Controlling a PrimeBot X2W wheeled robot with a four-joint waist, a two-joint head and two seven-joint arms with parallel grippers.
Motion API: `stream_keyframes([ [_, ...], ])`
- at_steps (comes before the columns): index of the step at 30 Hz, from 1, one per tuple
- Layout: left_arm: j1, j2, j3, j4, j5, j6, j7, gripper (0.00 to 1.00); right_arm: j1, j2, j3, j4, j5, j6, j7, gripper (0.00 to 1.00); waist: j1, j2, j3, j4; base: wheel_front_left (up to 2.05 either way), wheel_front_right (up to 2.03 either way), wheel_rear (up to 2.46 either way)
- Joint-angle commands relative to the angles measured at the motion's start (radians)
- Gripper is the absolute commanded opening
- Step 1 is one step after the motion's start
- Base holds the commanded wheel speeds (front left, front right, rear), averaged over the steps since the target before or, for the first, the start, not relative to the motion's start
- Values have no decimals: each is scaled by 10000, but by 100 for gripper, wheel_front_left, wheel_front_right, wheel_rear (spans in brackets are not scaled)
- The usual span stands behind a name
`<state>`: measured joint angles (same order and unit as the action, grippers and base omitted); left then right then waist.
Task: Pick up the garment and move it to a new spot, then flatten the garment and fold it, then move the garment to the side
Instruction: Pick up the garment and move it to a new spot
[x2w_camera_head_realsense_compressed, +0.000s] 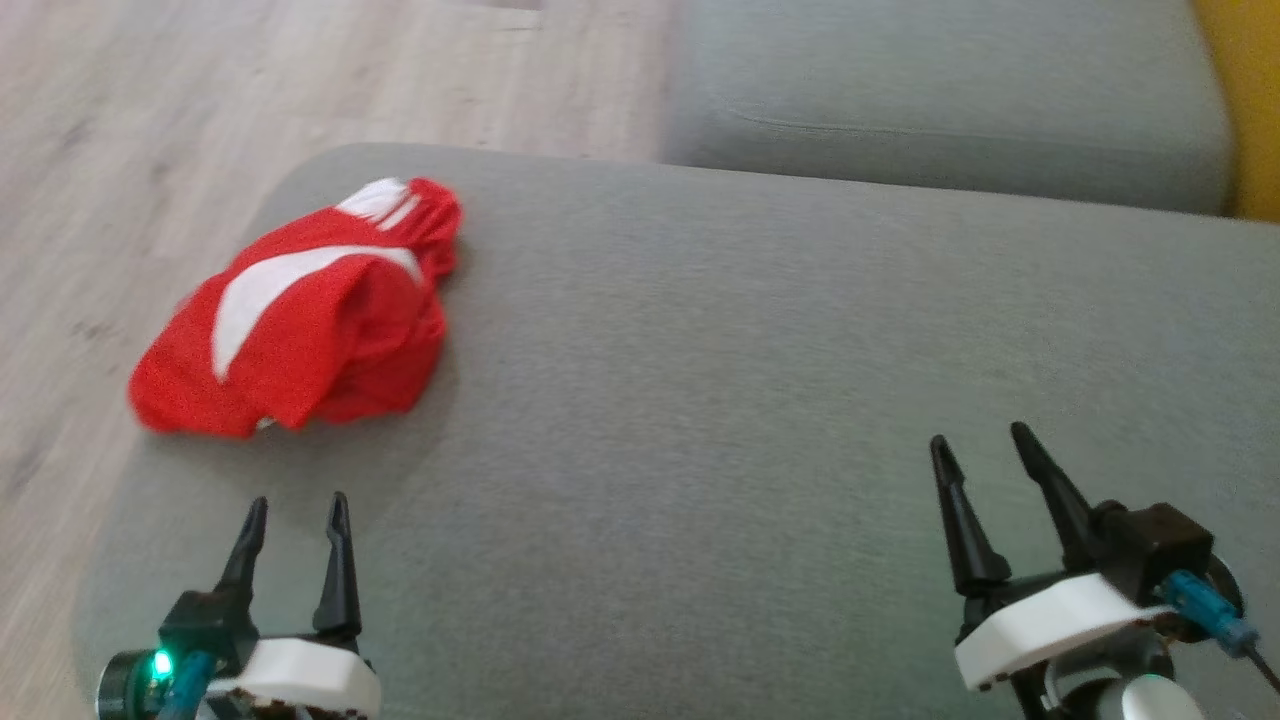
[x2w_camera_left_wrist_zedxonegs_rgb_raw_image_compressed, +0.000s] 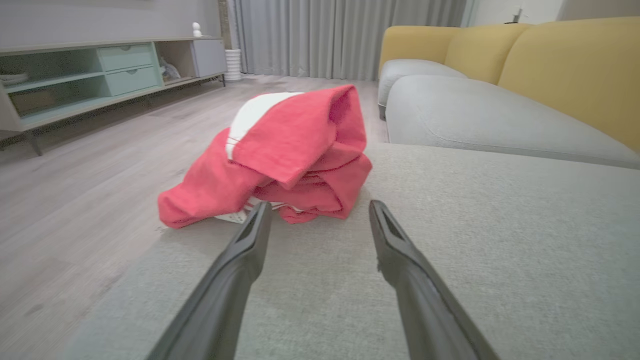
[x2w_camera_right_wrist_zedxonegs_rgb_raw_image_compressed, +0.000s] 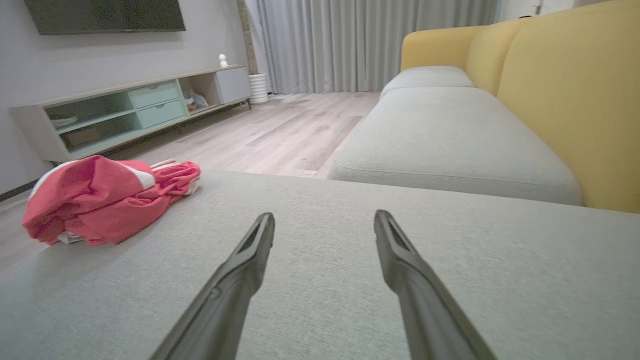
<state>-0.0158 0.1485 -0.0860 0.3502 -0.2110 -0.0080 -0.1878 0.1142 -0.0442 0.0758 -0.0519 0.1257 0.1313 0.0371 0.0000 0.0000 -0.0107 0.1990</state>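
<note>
Room: a living room with a pale wood floor (x2w_camera_head_realsense_compressed: 300, 70), grey curtains (x2w_camera_left_wrist_zedxonegs_rgb_raw_image_compressed: 345, 35) and a low media cabinet (x2w_camera_right_wrist_zedxonegs_rgb_raw_image_compressed: 125, 110) along the wall under a dark screen (x2w_camera_right_wrist_zedxonegs_rgb_raw_image_compressed: 105, 15).
Surface: I'm over a broad grey sofa seat (x2w_camera_head_realsense_compressed: 750, 350). A second grey seat cushion (x2w_camera_head_realsense_compressed: 950, 90) lies beyond it, and yellow backrests (x2w_camera_right_wrist_zedxonegs_rgb_raw_image_compressed: 575, 100) rise on my right.
Garment: the red garment (x2w_camera_head_realsense_compressed: 300, 310) with white stripes sits crumpled in a loose heap at the left edge of the seat, close to its far left corner. Its folds are piled on one another, and one corner of cloth reaches out to the seat's edge by the floor.
Left pincer: my left pincer (x2w_camera_head_realsense_compressed: 299, 498) has its fingers spread apart and holds nothing. It points straight at the heap, near its front hem and apart from it in the head view.
Right pincer: my right pincer (x2w_camera_head_realsense_compressed: 979, 434) is also spread apart and holds nothing. It is low above bare grey fabric, well apart from the garment, which lies off to its left.
</note>
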Motion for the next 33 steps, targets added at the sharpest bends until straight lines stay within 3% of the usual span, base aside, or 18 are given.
stream_keyframes([
  [1, -512, 208, 431, -339, -46, 58, -117, 100, -325, -60, 285, -393, 65, -6, 18, 100, 0, 0, 20, 545, 0, 0, 0],
  [9, -581, 219, 536, -408, -221, 104, -342, 100, -477, -60, 516, -514, 84, -6, 69, 100, 0, 0, 154, 1839, 0, 0, 0],
  [16, -632, 189, 576, -405, -298, 154, -521, 100, -616, -60, 526, -613, 11, -6, 173, 100, 0, 0, 309, 2545, 0, 0, 0],
  [24, -871, 195, 549, -435, -313, 134, -640, 100, -819, -60, 537, -738, -87, -6, 334, 100, 0, 0, 644, 2702, 0, 0, 0],
  [33, -2995, 409, 84, 188, -379, -496, -97, 100, -1524, -60, 572, -1251, -666, -6, 859, 100, 0, 0, 2101, 2362, 0, 0, 0],
])
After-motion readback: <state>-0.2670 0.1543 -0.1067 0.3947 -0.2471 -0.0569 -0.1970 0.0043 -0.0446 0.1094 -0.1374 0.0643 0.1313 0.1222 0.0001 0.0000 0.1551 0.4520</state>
